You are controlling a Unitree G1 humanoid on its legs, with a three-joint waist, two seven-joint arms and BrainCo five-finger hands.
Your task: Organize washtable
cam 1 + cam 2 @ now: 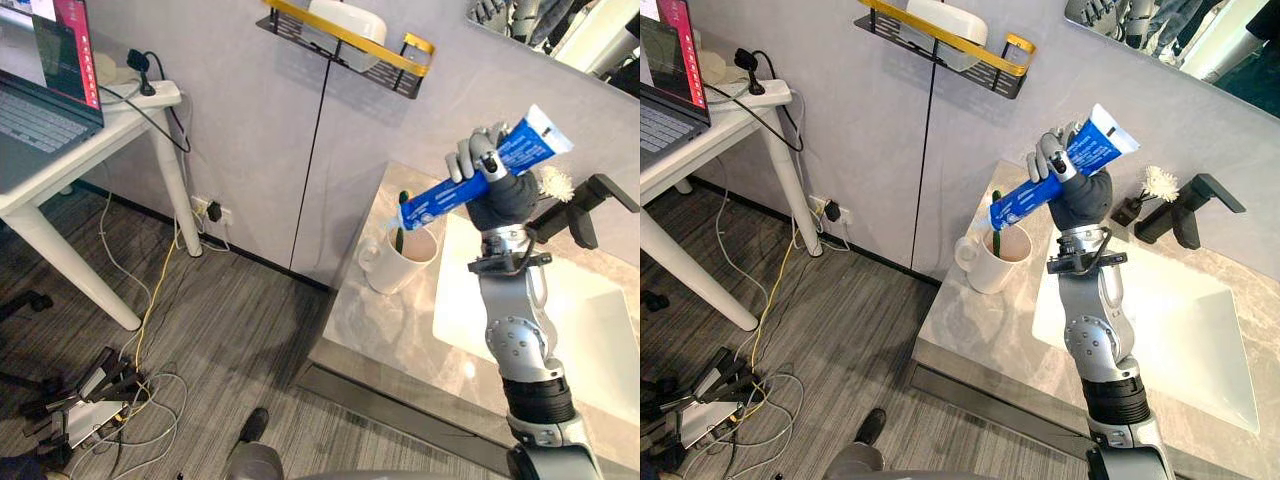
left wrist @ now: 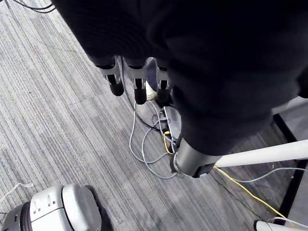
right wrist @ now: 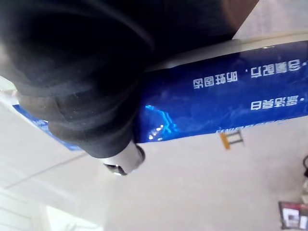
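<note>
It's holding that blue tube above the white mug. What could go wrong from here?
1. The right hand grips the toothpaste tube at a slant, with its lower end close to the toothbrush in the mug. The tube might catch the brush or the rim.
2. The mug stands near the side edge of the counter, so a nudge could tip it towards the floor.

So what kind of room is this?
Probably a mock bathroom inside a lab or office: a marble-look counter with white rectangular sink and black angular faucet, beside a white desk holding an open laptop.
</note>
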